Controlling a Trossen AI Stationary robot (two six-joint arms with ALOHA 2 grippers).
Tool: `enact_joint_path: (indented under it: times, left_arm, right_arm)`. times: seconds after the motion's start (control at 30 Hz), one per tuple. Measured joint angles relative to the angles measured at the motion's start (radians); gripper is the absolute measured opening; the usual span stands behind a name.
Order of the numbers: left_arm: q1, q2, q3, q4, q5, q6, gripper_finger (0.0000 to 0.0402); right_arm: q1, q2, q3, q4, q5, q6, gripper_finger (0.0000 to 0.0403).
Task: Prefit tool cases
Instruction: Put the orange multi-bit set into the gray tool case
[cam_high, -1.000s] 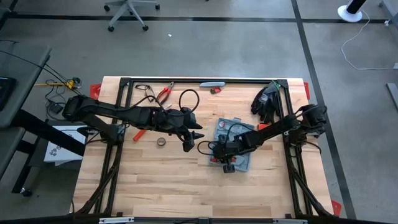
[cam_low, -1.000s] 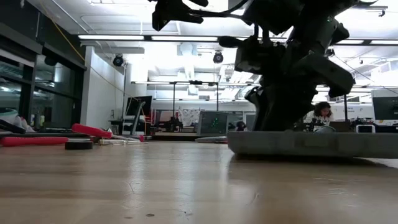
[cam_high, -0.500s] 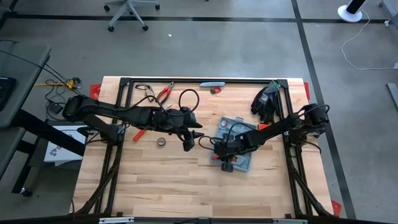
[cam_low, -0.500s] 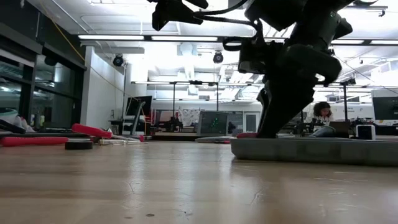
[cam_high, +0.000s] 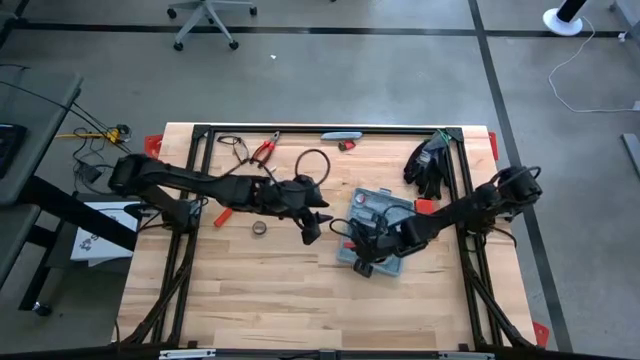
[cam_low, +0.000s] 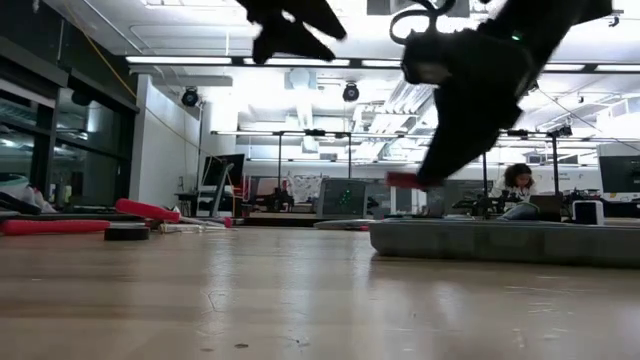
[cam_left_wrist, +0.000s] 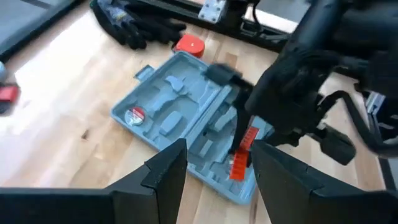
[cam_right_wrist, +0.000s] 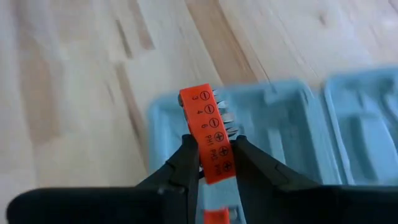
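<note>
Wooden table (cam_high: 250, 290) bears one open tool case (cam_left_wrist: 186, 115); right tool (cam_right_wrist: 211, 155) clamps one red bit holder (cam_right_wrist: 208, 127).

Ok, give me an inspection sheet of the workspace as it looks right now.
Surface: wooden table, black frame around it.
Job's things: grey-blue tool case lies open, moulded slots up; a round red-and-white piece sits in one slot.
Clutter: red-handled pliers, tape roll, black gloves.
Grippers: right claw shut on an orange bit holder, raised above the case; left claw open, hovering beside the case.
Cables: black loops on the left arm; loose wires off the table's left.
Surroundings: office chair on the floor; a seated person far behind.
</note>
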Motion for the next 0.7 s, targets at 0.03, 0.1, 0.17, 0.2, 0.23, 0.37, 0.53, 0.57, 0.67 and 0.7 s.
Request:
enact_joint_path:
  times: [0.03,0.1,0.17,0.2,0.23,0.37,0.53,0.57,0.67,0.7]
  left_arm:
    - [0.0,0.021,0.0,0.005,0.007,-0.012,0.0172]
    - [0.0,0.062,0.0,0.029,0.037,-0.024,0.0172]
    - [0.0,0.103,0.0,0.052,0.07,-0.039,0.0172]
    - [0.0,0.125,0.0,0.062,0.085,-0.045,0.0172]
    - [0.0,0.146,0.0,0.071,0.099,-0.05,0.0172]
    - [-0.001,0.227,0.0,0.087,0.152,-0.092,0.0172]
    - [-0.001,0.308,0.0,0.136,0.243,-0.126,0.0172]
    - [-0.001,0.318,0.0,0.144,0.254,-0.13,0.0172]
    - [-0.001,0.33,0.0,0.146,0.26,-0.147,0.0172]
    - [-0.001,0.33,0.0,0.133,0.26,-0.155,0.0172]
  right_arm:
    - [0.009,0.001,0.0,-0.028,0.012,0.012,0.0077]
    - [0.022,0.002,-0.001,-0.073,0.025,0.019,0.0077]
    - [0.029,0.002,-0.001,-0.091,0.027,0.019,0.0077]
    - [0.03,0.002,-0.001,-0.102,0.026,0.021,0.0077]
    - [0.031,0.002,-0.001,-0.111,0.021,0.024,0.0077]
    - [0.033,0.004,-0.001,-0.102,0.018,0.02,0.0078]
    - [0.021,0.005,-0.001,-0.079,0.016,0.016,0.0078]
    - [0.016,0.005,-0.001,-0.08,0.016,0.015,0.0078]
    - [0.0,0.006,-0.001,-0.077,0.007,-0.008,0.0078]
    - [-0.006,0.006,-0.001,-0.075,0.002,-0.014,0.0078]
